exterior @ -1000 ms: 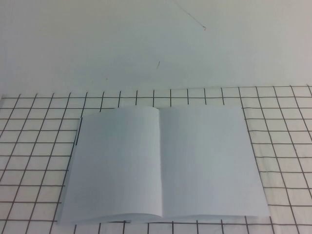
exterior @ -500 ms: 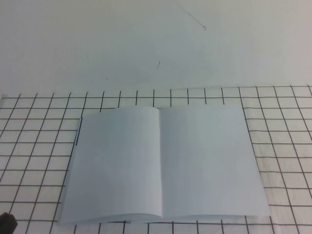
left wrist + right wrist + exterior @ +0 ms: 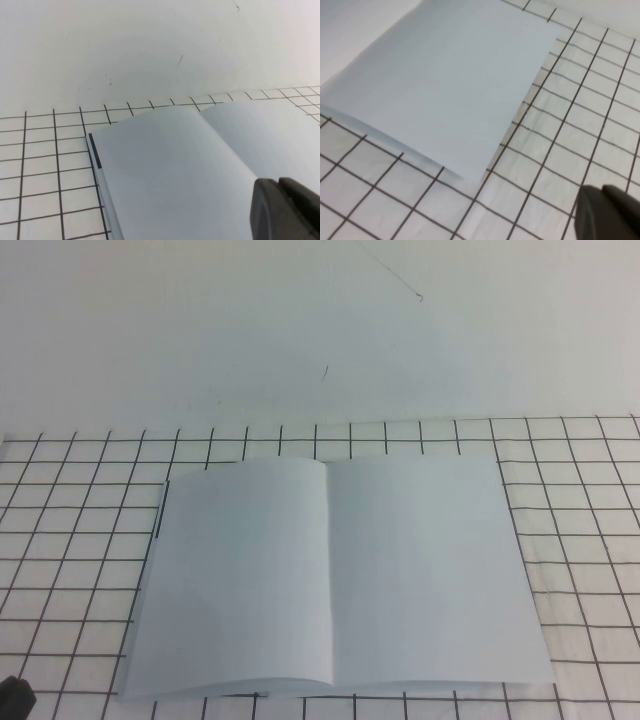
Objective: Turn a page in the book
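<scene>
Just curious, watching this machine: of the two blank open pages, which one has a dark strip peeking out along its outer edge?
The left-hand page of the book; the right-hand page shows no strip. The left gripper sits off its near corner; the right gripper is off the right page's corner.

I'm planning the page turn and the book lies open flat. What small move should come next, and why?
Probably bring the right tool in toward the right page's outer edge. The book lies open with both blank pages flat and untouched. The right tool sits over the grid mat beside that edge; the left tool hangs off the left page's near corner.
</scene>
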{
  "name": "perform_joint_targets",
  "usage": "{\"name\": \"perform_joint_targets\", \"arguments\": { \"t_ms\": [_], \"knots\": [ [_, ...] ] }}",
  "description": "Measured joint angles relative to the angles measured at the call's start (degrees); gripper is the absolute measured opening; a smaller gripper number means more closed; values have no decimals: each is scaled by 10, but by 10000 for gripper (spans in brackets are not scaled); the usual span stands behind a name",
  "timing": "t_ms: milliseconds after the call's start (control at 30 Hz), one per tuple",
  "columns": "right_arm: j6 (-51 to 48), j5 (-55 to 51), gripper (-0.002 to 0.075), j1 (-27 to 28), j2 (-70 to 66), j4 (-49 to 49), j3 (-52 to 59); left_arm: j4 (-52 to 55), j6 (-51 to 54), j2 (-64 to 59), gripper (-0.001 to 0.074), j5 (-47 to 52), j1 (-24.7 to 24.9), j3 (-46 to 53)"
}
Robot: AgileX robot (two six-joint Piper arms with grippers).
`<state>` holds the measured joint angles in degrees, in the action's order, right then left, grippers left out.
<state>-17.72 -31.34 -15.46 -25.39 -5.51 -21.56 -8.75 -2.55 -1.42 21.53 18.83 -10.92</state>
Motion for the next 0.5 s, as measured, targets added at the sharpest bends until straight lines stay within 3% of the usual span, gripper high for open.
{"name": "perform_joint_targets", "arguments": {
  "t_ms": [300,500],
  "knots": [
    [0,-47,1,0,0,-1,0,2,1,0,-3,0,-15,0],
    [0,-55,1,0,0,-1,0,28,3,1,-3,-15,-121,5]
  ]
}}
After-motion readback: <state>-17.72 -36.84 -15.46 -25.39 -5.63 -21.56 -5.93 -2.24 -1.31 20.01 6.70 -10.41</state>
